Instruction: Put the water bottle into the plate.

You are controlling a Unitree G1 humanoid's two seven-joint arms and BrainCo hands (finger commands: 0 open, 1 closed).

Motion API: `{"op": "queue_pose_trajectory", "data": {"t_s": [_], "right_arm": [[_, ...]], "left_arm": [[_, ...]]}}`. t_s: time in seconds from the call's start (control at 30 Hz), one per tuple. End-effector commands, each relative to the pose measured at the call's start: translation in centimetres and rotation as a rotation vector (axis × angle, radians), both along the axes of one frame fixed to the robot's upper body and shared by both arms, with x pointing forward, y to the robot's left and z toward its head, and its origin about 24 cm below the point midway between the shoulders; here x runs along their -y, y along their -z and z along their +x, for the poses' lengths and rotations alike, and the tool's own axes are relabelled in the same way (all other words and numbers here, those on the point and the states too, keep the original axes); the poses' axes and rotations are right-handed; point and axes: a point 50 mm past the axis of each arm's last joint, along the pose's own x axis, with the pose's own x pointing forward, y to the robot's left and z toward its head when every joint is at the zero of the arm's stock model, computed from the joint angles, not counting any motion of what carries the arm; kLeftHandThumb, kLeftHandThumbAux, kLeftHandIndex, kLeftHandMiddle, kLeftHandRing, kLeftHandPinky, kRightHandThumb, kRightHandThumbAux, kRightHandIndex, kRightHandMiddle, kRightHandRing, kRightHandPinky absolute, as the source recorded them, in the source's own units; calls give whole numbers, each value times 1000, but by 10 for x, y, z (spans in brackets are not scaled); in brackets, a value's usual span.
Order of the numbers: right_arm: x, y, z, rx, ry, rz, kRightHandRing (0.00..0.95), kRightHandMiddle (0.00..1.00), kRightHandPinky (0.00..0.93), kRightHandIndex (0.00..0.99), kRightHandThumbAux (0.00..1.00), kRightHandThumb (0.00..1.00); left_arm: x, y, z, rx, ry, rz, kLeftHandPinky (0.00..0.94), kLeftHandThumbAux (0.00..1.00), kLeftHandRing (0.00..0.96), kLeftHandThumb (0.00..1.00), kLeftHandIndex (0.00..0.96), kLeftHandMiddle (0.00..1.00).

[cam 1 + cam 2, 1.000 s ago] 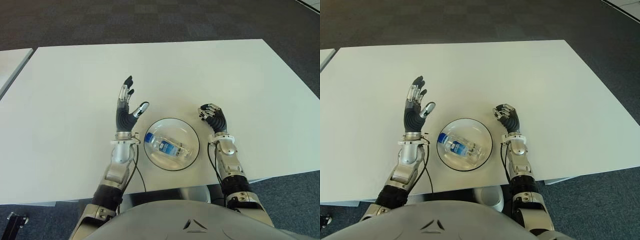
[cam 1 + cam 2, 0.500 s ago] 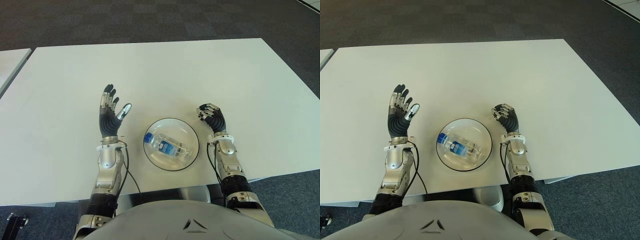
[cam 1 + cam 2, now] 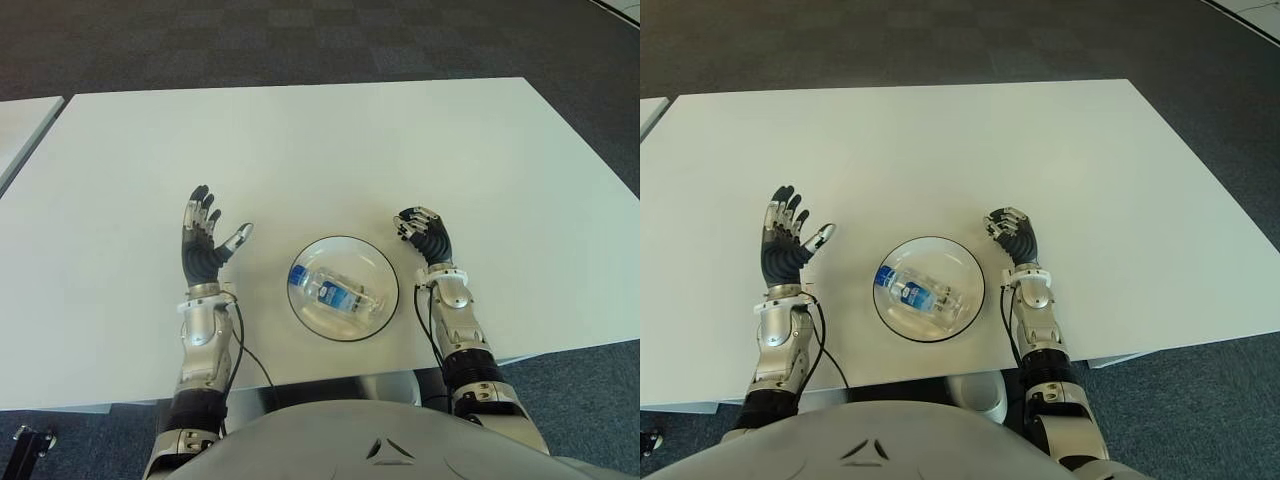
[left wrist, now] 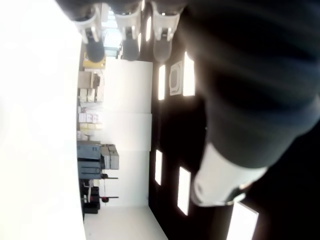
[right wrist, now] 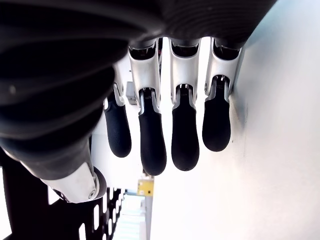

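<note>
A small clear water bottle (image 3: 335, 291) with a blue label lies on its side inside the round glass plate (image 3: 372, 262), near the table's front edge. My left hand (image 3: 208, 238) is held up to the left of the plate, a hand's width away from it, open with its fingers (image 4: 128, 41) spread and nothing in it. My right hand (image 3: 424, 231) shows just right of the plate, its fingers (image 5: 184, 135) curled over with nothing in their grasp. Neither hand touches the bottle or the plate.
The white table (image 3: 330, 150) stretches far back and out to both sides. A second white table's corner (image 3: 18, 128) shows at the far left. Dark carpet floor (image 3: 300, 40) lies beyond the table's far edge.
My left hand has drawn back to the left and toward my body, away from the plate, staying open. The bottle, the plate and my right hand have not moved.
</note>
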Motion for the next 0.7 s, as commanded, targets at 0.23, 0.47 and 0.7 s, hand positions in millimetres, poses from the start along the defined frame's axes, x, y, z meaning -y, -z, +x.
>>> {"op": "queue_pose_trajectory", "data": {"t_s": [0.23, 0.47, 0.7], "right_arm": [[0, 12, -6, -47, 2, 21, 595, 580, 604, 432, 731, 707], [-2, 10, -6, -29, -13, 38, 598, 581, 612, 432, 730, 707], [-2, 10, -6, -41, -20, 35, 601, 584, 614, 433, 730, 707]], "left_arm": [[-5, 12, -4, -98, -51, 52, 209, 826, 151, 112, 196, 174], [-4, 14, -6, -154, -74, 137, 399, 807, 335, 100, 291, 320], [-4, 18, -4, -203, -84, 198, 456, 827, 423, 104, 366, 410]]}}
